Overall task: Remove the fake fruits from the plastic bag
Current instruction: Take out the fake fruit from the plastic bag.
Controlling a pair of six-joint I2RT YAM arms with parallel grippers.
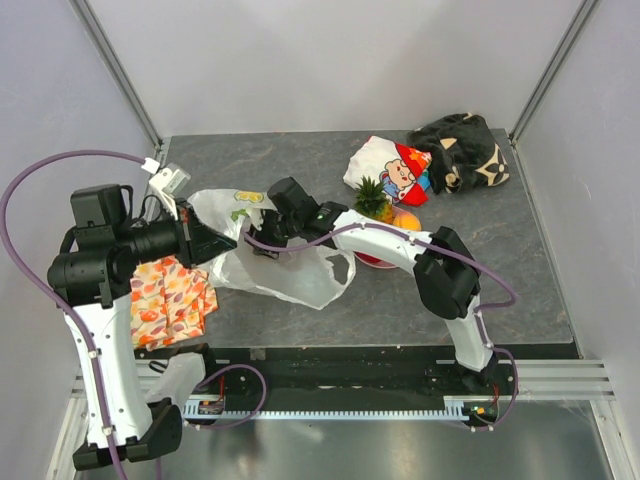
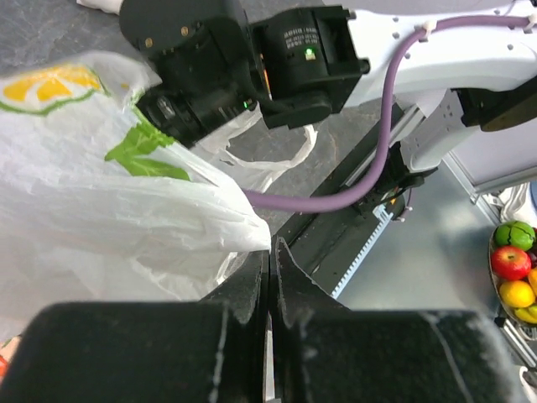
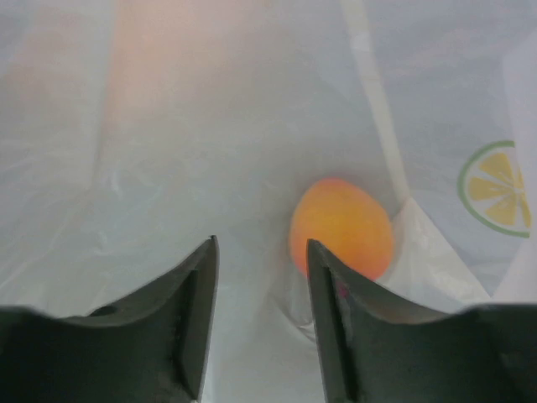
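2 small plastic toy fruits lie outside in a red bowl on the dark table [image 1: 520, 300], close by the right arm [image 1: 440, 275]: an orange pineapple with green crown [image 1: 373, 198] and an orange-pink peach [image 1: 406, 218].

1 rounded yellow-orange fruit [image 3: 342, 227] is inside the thin translucent white plastic bag [image 1: 290, 280].

Left gripper [image 2: 271, 252]: fingers pressed together, pinching the bag's edge and holding the mouth up.

Right gripper [image 3: 260, 252]: inside the bag, fingers spread, nothing between them. The fruit sits just beyond 1 fingertip, slightly off the gap.

Judgement: about 2 of 3 done, unless more fruit hides in the folds; cannot tell.

Left to do: centre on the fruit, close, withdraw, and set it by the others.
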